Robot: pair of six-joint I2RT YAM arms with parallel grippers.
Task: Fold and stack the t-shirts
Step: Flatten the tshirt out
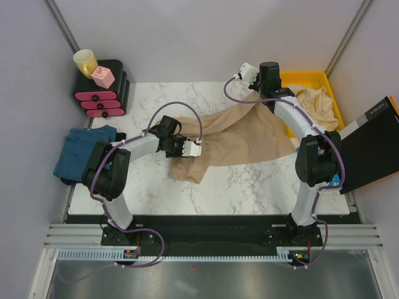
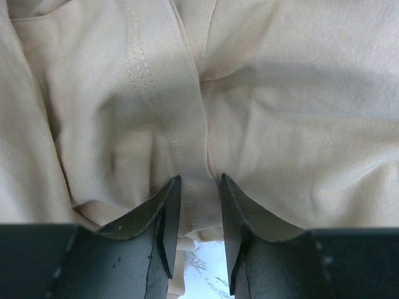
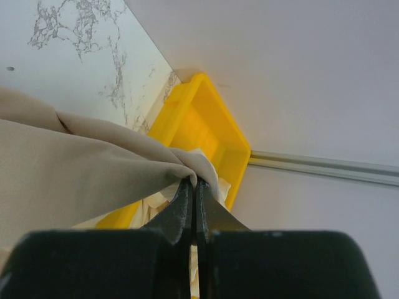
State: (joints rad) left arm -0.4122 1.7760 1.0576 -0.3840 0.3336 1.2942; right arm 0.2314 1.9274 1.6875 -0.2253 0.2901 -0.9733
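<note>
Spreading step: left claw [image 2: 199, 180] closes on and right claw [image 3: 194, 184] clenches the tan cotton t-shirt [image 1: 249, 134]; next should lay it flat.

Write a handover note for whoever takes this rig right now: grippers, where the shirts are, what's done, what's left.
The left gripper is closing on a fold of the tan t-shirt, near the middle of the table.
The right gripper is shut on that shirt's far edge, raised beside the yellow bin.
The shirt stretches between them, unfolded.
A second tan shirt lies in the bin; the teal-blue t-shirt sits bunched at the table's left edge.
Done: nothing stacked that I can see.
Left: fold all, stack.
</note>
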